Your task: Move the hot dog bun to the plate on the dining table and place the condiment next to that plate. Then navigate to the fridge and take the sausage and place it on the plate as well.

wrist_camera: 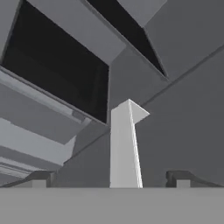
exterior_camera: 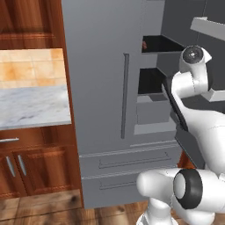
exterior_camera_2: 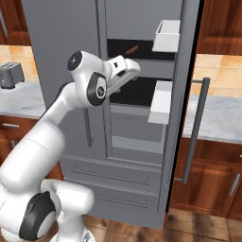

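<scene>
So the arm is reaching up toward the open fridge [exterior_camera_2: 71,28], and the claw [exterior_camera_2: 132,70] sits right at the mouth of the compartments with its fingers spread wide apart, nothing between them. The sausage [exterior_camera_2: 132,49] is lying on the top shelf, just above the claw and a bit deeper in, a thin reddish-brown bit against the dark interior; from the left base camera a small sliver of it [exterior_camera: 144,44] peeks out at the left edge of that same upper opening. Off to the claw's side hangs the open door [exterior_camera_2: 186,94], with two white door bins [exterior_camera_2: 168,35], one higher than the claw and one lower. The hand camera looks into the dark shelf openings, the two finger tips [wrist_camera: 41,178] poking up at the bottom with a white bin [wrist_camera: 124,144] standing between and beyond them. Well below the claw are the fridge's wide drawers [exterior_camera_2: 113,177].
</scene>
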Available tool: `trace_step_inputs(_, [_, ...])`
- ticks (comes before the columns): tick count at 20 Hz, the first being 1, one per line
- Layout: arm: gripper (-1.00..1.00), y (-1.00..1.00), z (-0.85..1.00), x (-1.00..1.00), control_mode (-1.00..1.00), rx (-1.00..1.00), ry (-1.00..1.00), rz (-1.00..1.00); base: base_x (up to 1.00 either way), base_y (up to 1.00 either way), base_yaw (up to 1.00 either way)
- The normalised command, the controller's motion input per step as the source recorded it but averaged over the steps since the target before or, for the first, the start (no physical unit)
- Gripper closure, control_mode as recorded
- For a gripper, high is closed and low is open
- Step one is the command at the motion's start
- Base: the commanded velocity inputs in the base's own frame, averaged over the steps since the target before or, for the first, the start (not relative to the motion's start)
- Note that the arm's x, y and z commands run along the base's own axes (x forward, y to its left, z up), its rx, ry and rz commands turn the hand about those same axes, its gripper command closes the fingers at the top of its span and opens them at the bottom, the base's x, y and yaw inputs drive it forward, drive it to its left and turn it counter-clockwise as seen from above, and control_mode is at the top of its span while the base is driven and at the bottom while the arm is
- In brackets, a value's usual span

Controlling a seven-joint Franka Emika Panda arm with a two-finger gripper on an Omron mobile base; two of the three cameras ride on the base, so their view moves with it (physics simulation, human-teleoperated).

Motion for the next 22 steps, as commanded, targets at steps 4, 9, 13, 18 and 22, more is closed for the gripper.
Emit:
trace_step_inputs(4, [-1.0,0.8,0.0,-0.3,-1.0,0.33,-0.01,0.0,0.0,0.0,0.0])
trace_step_inputs(9, [-1.0,0.85,0.0,-0.33,-1.0,0.33,0.0,0.0,0.0,0.0,0.0])
trace_step_inputs(13, [-1.0,0.86,0.0,-0.39,-1.0,0.3,0.0,-0.01,0.0,0.0,0.0])
trace_step_inputs(18, [-1.0,0.79,0.0,-0.4,-1.0,0.25,-0.02,-0.01,0.0,0.0,0.0])
trace_step_inputs(22, [-1.0,0.69,0.0,-0.2,-1.0,0.18,-0.09,-0.03,0.0,0.0,0.0])
